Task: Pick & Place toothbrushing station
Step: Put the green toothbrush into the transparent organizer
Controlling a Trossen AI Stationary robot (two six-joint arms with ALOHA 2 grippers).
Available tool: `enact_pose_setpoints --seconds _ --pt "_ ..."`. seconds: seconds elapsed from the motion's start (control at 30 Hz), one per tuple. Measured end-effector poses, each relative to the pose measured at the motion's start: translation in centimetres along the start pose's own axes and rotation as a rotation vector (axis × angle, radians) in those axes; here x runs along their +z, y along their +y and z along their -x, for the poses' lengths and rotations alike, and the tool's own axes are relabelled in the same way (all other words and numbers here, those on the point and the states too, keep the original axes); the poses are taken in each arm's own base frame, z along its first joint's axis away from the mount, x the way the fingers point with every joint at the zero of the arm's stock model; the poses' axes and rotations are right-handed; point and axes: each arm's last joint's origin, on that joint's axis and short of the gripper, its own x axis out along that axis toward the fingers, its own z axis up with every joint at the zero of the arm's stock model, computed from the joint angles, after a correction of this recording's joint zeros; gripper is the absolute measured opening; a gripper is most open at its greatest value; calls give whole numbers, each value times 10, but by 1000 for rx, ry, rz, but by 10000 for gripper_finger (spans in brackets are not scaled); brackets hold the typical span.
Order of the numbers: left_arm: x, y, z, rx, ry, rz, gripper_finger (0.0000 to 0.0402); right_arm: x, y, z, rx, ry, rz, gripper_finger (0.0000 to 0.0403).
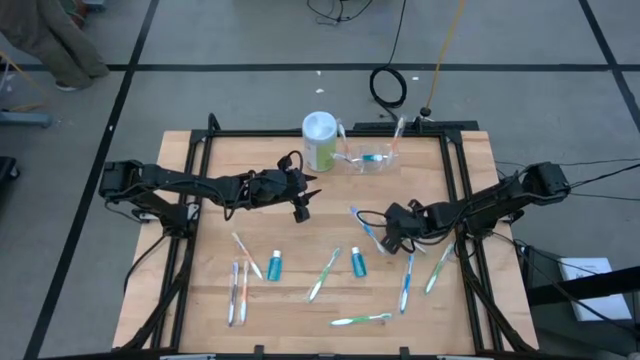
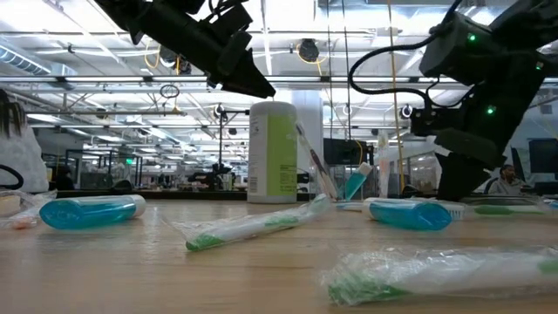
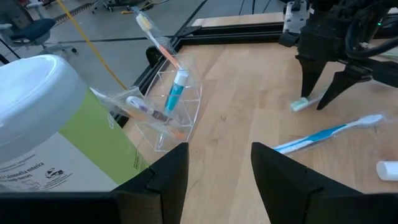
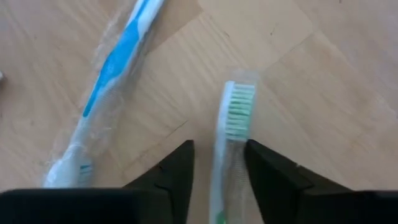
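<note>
While wrapped toothbrushes [image 1: 322,277] and small blue tubes [image 1: 275,266] lie scattered along the near part of the wooden worktop [image 1: 200,300], the right pincer [image 4: 217,163] is low over a green-bristled toothbrush [image 4: 233,121], which lies between its parted fingers, not yet clamped. This looks like a pick in hand; next it should close on the handle, lift, and carry it to a free slot. Farther back, the left pincer [image 3: 217,167] hangs open near the green bottle [image 1: 320,140]. Just beside the bottle, at the far edge, stands the clear toothbrushing station [image 1: 372,158], already holding a few items. Beyond is an open workshop with ceiling lights.
</note>
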Motion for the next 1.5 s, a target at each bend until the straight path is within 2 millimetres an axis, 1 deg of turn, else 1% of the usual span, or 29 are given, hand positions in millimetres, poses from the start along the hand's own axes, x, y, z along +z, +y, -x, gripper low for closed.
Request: enact_pose_setpoints --seconds 0.1,0.17,0.23,0.33,0.4,0.5,0.6,0.63,0.73,0.8,0.87,0.93,1.0,1.07,1.17,1.3,1.37,1.5 --pt "0 0 0 0 0 4 177 -1 -1 -1 -19 -15 -9 68" --pt "0 0 0 0 0 25 177 3 0 0 -25 -80 -49 31" --pt "0 0 0 0 0 49 177 10 3 2 -2 -165 -70 12" --pt "0 0 0 0 0 52 177 21 3 8 2 -306 -68 18" --pt "0 0 0 0 -1 56 177 37 3 20 -18 -472 -104 19" --pt "0 -1 0 -5 -2 90 177 56 -5 38 -136 -706 -131 9" --pt "0 -1 0 -6 -3 94 177 81 -13 64 -225 -946 -160 8" --pt "0 -1 0 -6 -3 91 177 89 -17 72 -263 -1007 -146 11" --pt "0 -1 0 -6 -4 90 177 107 -31 86 -415 -1126 -82 16" --pt "0 -1 0 -6 -4 90 177 117 -41 91 -450 -1196 -93 14" --pt "0 -1 0 -6 -4 90 177 126 -52 88 -425 -1250 -80 10" --pt "0 -1 0 -6 -4 89 177 134 -62 82 -368 -1295 -62 8" --pt "0 -1 0 -6 -4 87 177 140 -73 75 -326 -1324 -92 9" --pt "1 -1 0 -6 -5 87 177 144 -84 65 -344 -1315 -134 10" --pt "1 -1 0 -5 -7 88 177 148 -99 47 -375 -1274 -159 10" --pt "1 -1 0 -3 -8 75 177 152 -113 27 -352 -1268 -165 10" --pt "1 -1 0 -3 -8 67 177 153 -120 20 -340 -1281 -167 10" --pt "1 -1 0 -3 -8 69 177 152 -128 9 -331 -1276 -240 10"
